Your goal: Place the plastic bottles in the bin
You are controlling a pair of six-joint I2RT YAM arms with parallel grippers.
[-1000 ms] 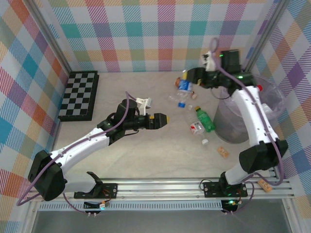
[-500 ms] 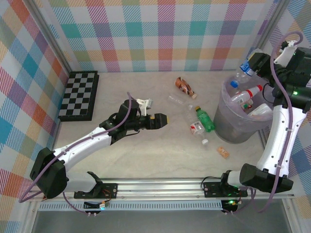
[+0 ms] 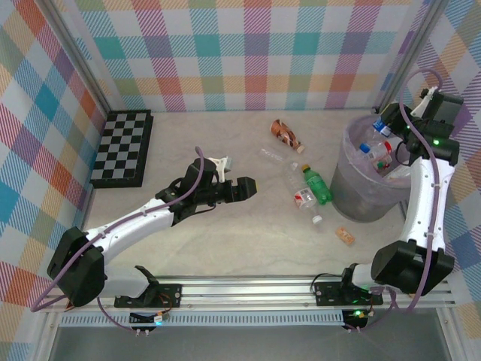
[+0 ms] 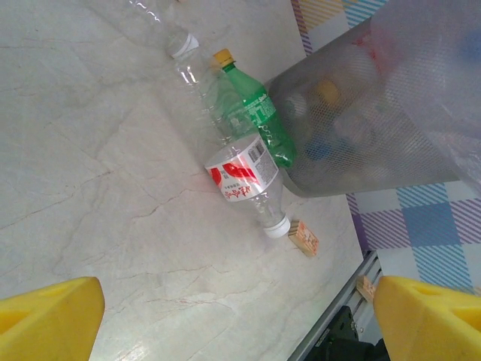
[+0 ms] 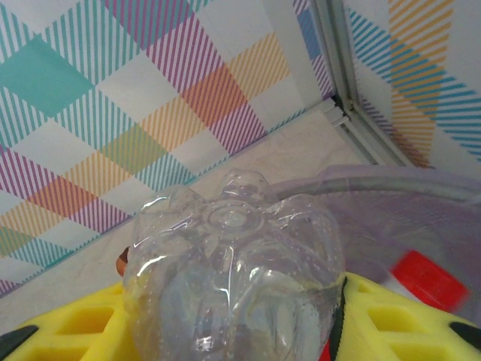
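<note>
My right gripper (image 3: 391,126) is over the far rim of the bin (image 3: 353,192), shut on a clear plastic bottle (image 5: 233,263) whose ridged base faces the right wrist camera between the yellow fingers (image 5: 406,323). Several bottles lie inside the bin. On the table left of it lie a green bottle (image 3: 317,184), a clear red-labelled bottle (image 3: 302,195), a clear bottle (image 3: 274,156) and a brown-red wrapped one (image 3: 285,134). My left gripper (image 3: 244,186) is open above bare table, well left of the red-labelled bottle (image 4: 240,177) and the green bottle (image 4: 252,109).
A black-and-white chessboard (image 3: 122,147) lies at the far left. A small tan cork-like piece (image 3: 345,235) lies in front of the bin. The enclosure's corner post (image 5: 353,98) stands close behind my right gripper.
My right arm swung from the bottles on the table over to the bin, carrying the clear bottle, and has sunk a little toward the rim. The left arm barely shifted.
</note>
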